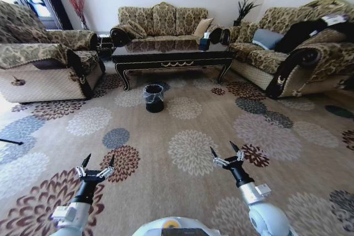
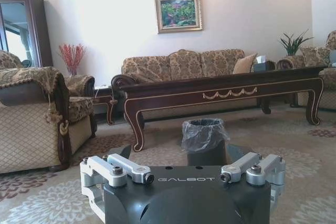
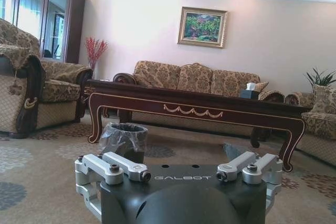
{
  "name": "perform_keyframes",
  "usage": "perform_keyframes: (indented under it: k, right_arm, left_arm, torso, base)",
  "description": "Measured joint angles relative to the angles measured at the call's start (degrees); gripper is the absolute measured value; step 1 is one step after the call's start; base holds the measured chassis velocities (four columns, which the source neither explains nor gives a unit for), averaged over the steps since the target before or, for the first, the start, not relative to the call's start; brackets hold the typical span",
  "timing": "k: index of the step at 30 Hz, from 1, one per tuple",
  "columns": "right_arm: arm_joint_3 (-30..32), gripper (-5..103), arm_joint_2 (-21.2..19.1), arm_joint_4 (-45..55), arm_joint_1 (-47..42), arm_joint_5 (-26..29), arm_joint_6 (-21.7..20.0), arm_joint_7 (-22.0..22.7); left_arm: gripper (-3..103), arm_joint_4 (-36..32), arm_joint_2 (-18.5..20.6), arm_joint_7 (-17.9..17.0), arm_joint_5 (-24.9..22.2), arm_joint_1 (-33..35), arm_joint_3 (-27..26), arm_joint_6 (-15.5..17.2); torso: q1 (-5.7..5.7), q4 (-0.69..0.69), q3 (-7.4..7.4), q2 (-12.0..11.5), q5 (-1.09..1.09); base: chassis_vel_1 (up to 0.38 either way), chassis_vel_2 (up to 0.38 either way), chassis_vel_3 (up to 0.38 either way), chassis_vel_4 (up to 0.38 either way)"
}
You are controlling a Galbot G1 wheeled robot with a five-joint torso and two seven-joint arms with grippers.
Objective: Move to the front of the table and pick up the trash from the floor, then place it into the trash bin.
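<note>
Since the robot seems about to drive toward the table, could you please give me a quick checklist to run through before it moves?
1. Carpet path ahead free of obstacles: not ok, the trash bin stands in it.
2. Trash bin upright in front of the table: ok.
3. Left gripper open, holding nothing: ok.
4. Right gripper open, holding nothing: ok.
5. Trash located on the floor: cannot tell, none is visible from here.
6. Robot at the table's front: not ok, carpet lies between.

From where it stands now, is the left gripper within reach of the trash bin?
Probably not. The left gripper hovers open low by the robot, and a wide stretch of bare floor separates it from the trash bin by the table.
</note>
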Motion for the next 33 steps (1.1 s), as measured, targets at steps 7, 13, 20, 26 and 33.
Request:
perform_keyframes:
  k: [7,13,20,26,33]
  right_arm:
    - [0.00,100,0.00,0.00,0.01,0.00,0.00,0.00]
    - [0.00,100,0.00,0.00,0.01,0.00,0.00,0.00]
    - [0.00,100,0.00,0.00,-0.02,0.00,0.00,0.00]
    - [0.00,100,0.00,0.00,0.00,0.00,0.00,0.00]
    - [0.00,100,0.00,0.00,0.04,0.00,0.00,0.00]
  left_arm:
    - [100,0.00,0.00,0.00,0.00,0.00,0.00,0.00]
    - [100,0.00,0.00,0.00,0.00,0.00,0.00,0.00]
    - [100,0.00,0.00,0.00,0.00,0.00,0.01,0.00]
    - [100,0.00,0.00,0.00,0.00,-0.01,0.00,0.00]
    - [100,0.00,0.00,0.00,0.00,-0.01,0.00,0.00]
  torso:
    - [0.00,-0.01,0.00,0.00,0.01]
    - [0.00,0.00,0.00,0.00,0.00]
    - [0.00,-0.01,-0.01,0.00,-0.01]
    - [0.00,0.00,0.01,0.00,0.00]
    - [0.00,0.01,0.53,0.54,0.00]
  base:
    - [0.162,-0.161,-0.165,0.154]
    - [0.178,-0.181,-0.192,0.178]
    - [0.166,-0.185,-0.158,0.178]
    - [0.039,-0.039,-0.034,0.055]
    - [-0.005,0.005,0.006,-0.010]
